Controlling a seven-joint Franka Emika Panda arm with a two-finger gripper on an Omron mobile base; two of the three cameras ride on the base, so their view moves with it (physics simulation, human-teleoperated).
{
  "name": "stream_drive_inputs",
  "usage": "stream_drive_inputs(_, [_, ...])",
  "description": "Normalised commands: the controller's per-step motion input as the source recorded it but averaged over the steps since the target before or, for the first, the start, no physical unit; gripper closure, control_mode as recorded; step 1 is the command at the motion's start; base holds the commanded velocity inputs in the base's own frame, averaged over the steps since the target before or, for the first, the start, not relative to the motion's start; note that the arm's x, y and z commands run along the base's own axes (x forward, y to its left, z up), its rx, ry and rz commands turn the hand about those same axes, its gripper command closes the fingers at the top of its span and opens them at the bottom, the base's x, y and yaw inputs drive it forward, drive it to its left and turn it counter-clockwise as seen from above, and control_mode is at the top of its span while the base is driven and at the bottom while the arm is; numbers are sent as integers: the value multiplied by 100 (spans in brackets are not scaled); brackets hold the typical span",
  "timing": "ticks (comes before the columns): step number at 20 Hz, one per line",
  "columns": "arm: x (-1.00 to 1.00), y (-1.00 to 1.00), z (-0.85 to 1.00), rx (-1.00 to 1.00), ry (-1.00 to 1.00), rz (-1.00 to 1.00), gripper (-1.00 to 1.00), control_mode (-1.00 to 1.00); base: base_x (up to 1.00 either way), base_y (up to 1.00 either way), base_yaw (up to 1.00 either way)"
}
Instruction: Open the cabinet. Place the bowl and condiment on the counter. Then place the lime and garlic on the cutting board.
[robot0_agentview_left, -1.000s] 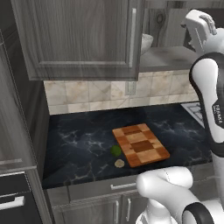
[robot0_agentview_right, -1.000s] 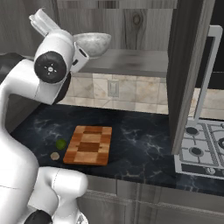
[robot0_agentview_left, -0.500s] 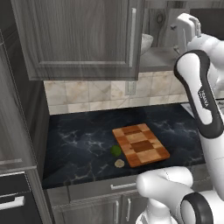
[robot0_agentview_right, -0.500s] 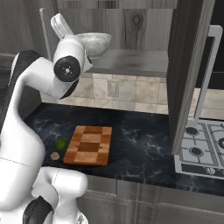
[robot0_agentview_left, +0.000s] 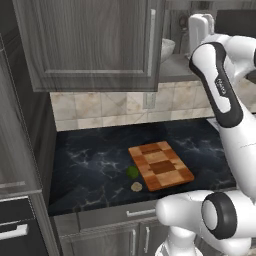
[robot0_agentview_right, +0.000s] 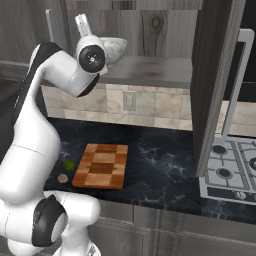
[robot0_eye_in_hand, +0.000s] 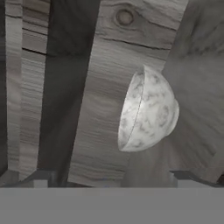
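Note:
The cabinet's left door (robot0_agentview_left: 90, 45) is closed and its right door (robot0_agentview_right: 215, 75) is swung open. Inside, the speckled bowl (robot0_agentview_right: 114, 49) (robot0_agentview_left: 167, 49) stands on the grey shelf (robot0_agentview_right: 155, 70). My gripper (robot0_agentview_left: 199, 26) (robot0_agentview_right: 83, 25) is raised at the shelf's opening, close beside the bowl. In the hand view the bowl (robot0_eye_in_hand: 148, 109) lies ahead of my gripper (robot0_eye_in_hand: 113, 180), whose fingertips (robot0_eye_in_hand: 43, 177) are open, wide apart and empty. The lime (robot0_agentview_left: 132, 172) and garlic (robot0_agentview_left: 136, 186) lie on the counter (robot0_agentview_left: 90, 165) just left of the cutting board (robot0_agentview_left: 160, 165). The condiment is hidden.
A stove (robot0_agentview_right: 235, 170) sits on the right end of the counter, below the open door's long handle (robot0_agentview_right: 232, 95). A tall dark unit (robot0_agentview_left: 20, 150) borders the counter's left end. A tiled backsplash with an outlet (robot0_agentview_right: 129, 101) runs behind.
The arm has swung toward the cabinet opening, bringing the hand nearer the bowl. The jaws stayed open. Bowl, lime, garlic and board have not moved.

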Motion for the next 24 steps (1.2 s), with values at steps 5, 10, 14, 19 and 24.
stream_drive_inputs(5, [44,6,-16,14,3,4,-100,-100,0,0,0])
stream_drive_inputs(10, [29,1,-26,13,-6,0,-100,-100,0,0,0])
stream_drive_inputs(14, [40,12,-26,11,-3,0,-100,-100,0,0,0])
stream_drive_inputs(19, [57,27,-19,8,8,5,-100,-100,0,0,0])
stream_drive_inputs(24, [65,30,-11,6,18,14,-100,-100,0,0,0])
